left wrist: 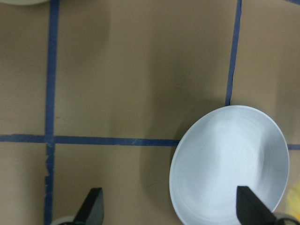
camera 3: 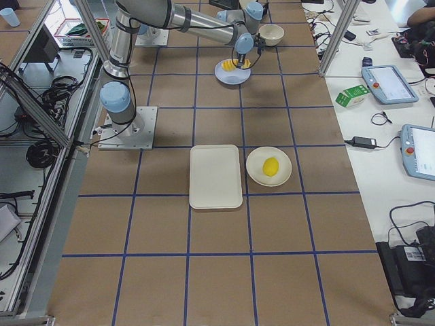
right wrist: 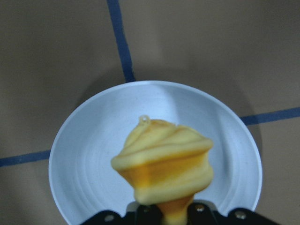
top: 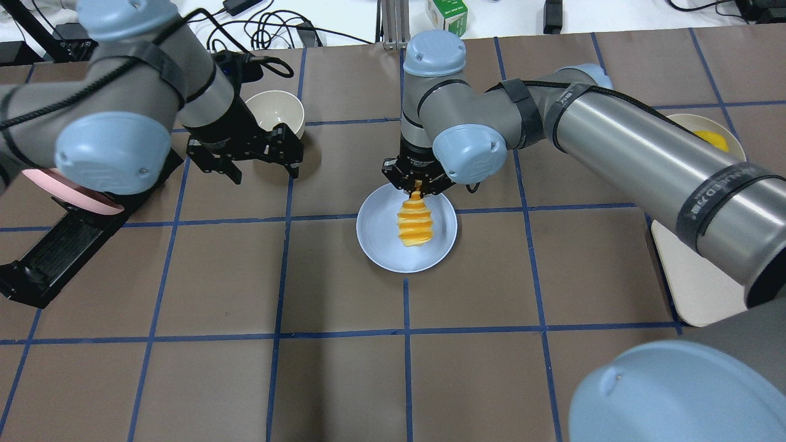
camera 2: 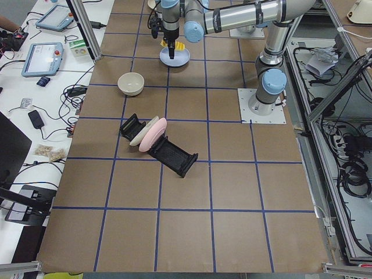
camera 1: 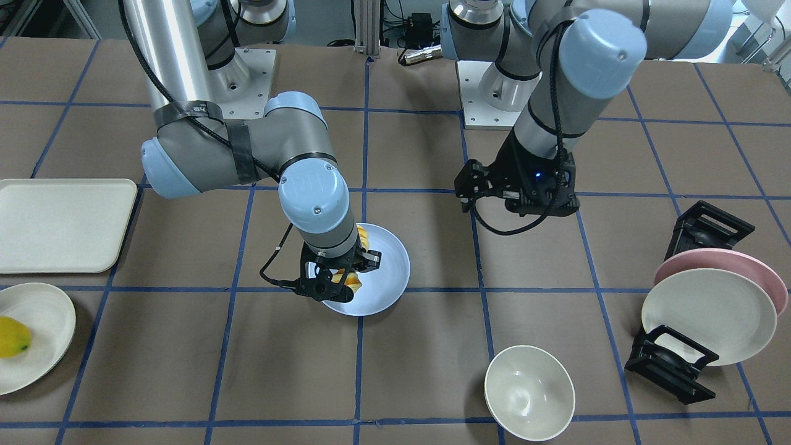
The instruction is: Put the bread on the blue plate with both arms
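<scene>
Brown worktop (top: 184, 380) gridded with blue tape. The blue plate (top: 376, 245) lies near centre; the bread (top: 412, 222) hangs over it, pinched at one end by the right tool (top: 417, 183). The left tool (top: 265, 173) stands apart, wide and empty. Risk: released tilted, the loaf may topple past the shallow rim. Bread-to-plate contact is indiscernible; the grip itself is mostly hidden.

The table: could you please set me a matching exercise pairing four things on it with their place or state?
1 bread
2 yellow fruit
3 pink plate
4 left claw

A standing in the black rack
B open and empty
C on a cream plate
D gripped by the right claw over the blue plate

Pairs: 1-D, 2-C, 3-A, 4-B
</scene>
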`<action>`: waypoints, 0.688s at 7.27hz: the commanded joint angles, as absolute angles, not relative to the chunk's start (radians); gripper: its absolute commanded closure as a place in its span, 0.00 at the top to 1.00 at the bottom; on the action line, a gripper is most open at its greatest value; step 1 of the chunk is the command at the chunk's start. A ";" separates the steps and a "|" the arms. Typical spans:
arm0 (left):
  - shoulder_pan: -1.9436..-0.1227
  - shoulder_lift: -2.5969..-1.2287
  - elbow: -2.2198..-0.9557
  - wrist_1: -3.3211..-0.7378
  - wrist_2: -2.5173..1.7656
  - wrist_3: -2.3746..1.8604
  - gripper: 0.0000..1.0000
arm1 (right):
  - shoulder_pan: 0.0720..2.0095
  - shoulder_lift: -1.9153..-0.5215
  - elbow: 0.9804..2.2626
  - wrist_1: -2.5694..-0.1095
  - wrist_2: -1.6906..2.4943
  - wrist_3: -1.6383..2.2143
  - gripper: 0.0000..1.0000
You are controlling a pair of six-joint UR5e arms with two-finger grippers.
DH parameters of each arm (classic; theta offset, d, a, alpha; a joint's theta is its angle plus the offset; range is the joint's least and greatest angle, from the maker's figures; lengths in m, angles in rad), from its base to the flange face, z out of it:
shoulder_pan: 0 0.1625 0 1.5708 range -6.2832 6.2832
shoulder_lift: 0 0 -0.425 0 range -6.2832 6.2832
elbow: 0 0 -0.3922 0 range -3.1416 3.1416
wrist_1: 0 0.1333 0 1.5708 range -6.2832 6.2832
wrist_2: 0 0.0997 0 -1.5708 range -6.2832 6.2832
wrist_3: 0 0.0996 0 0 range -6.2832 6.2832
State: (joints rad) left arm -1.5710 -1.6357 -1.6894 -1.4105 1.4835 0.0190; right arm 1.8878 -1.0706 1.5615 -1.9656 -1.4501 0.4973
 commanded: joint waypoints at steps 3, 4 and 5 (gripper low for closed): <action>-1.534 -1.577 -1.500 -1.646 1.559 0.169 1.00 | 1.934 -1.031 1.572 -1.968 -1.451 0.506 0.13; -1.534 -1.591 -1.506 -1.641 1.557 0.176 1.00 | 1.937 -1.028 1.577 -1.970 -1.451 0.505 0.31; -1.542 -1.594 -1.509 -1.632 1.552 0.181 1.00 | 1.937 -1.029 1.577 -1.970 -1.453 0.505 0.64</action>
